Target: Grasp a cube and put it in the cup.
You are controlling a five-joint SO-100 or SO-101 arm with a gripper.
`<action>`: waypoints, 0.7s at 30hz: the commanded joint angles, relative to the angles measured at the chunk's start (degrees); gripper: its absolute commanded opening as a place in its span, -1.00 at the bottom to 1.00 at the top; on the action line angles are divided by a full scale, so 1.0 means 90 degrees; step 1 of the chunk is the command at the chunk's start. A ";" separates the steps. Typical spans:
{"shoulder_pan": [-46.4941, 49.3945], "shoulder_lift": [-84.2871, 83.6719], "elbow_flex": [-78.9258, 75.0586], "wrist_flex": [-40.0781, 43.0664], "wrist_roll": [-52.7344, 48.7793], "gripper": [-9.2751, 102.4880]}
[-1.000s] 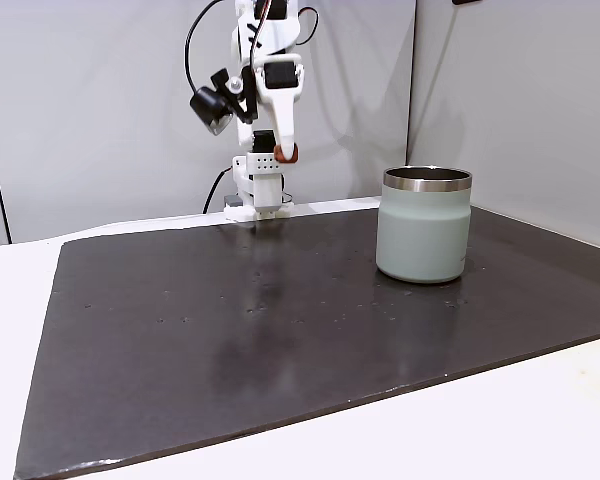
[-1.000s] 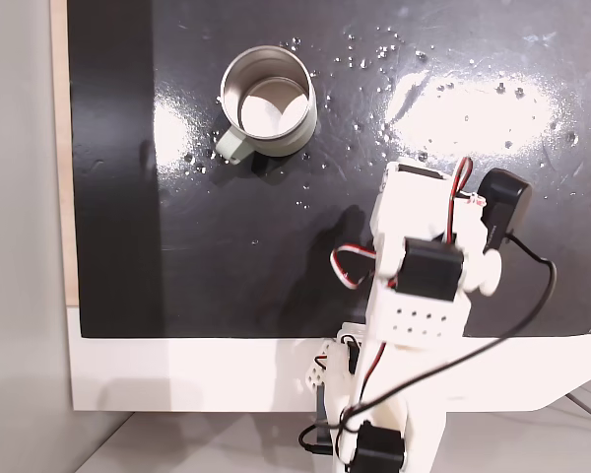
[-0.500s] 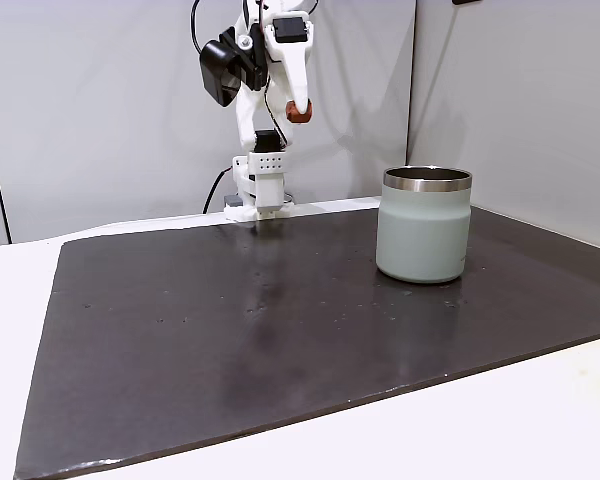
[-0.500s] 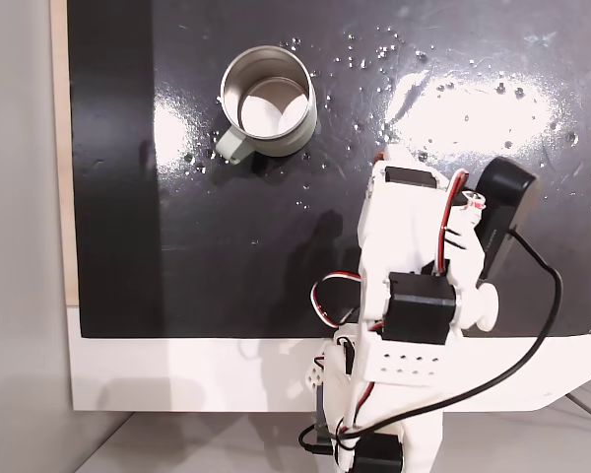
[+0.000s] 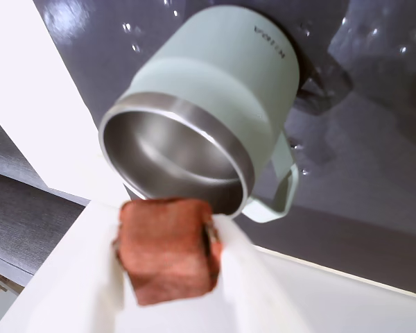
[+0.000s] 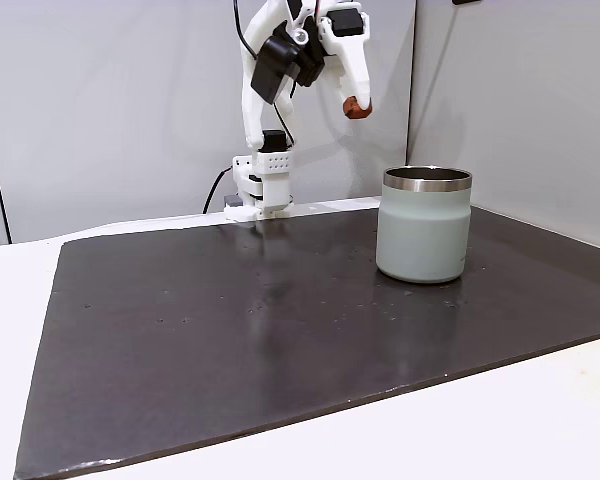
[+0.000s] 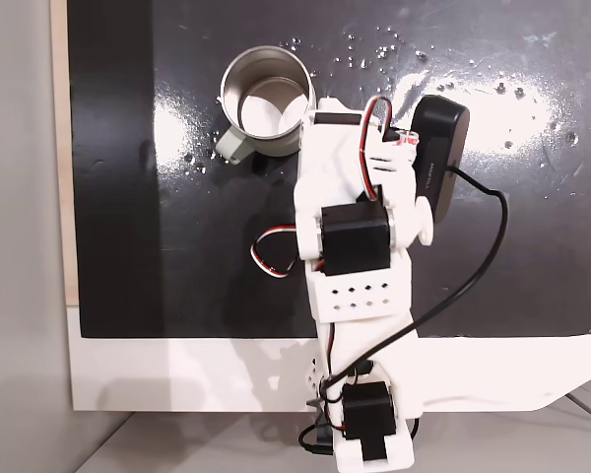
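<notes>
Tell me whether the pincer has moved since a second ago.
Yes. In a fixed view the pincer, shut on the cube, has risen and swung right toward the cup; from above, the arm now reaches the cup's rim.

Rust-red cube held aloft near upright grey-green cup

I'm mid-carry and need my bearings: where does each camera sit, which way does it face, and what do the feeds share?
Wrist view: rides the gripper, facing down at the cup; white fingers pinch the cube.
A fixed view: table height, opposite the arm's base, across the dark mat.
A fixed view: overhead, straight down on the arm.
All share the cup.
</notes>
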 commanded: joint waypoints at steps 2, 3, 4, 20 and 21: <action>-0.0361 -0.0352 -0.0947 0.0098 0.0107 -0.70; -0.0430 -0.0449 -0.1084 0.0127 0.0137 -0.70; -0.0518 -0.0557 -0.1221 0.0156 0.0156 -0.70; -0.1270 -0.2041 -0.2520 0.0508 0.0576 -0.70; -0.1250 -0.2197 -0.2686 0.0566 0.0576 -0.70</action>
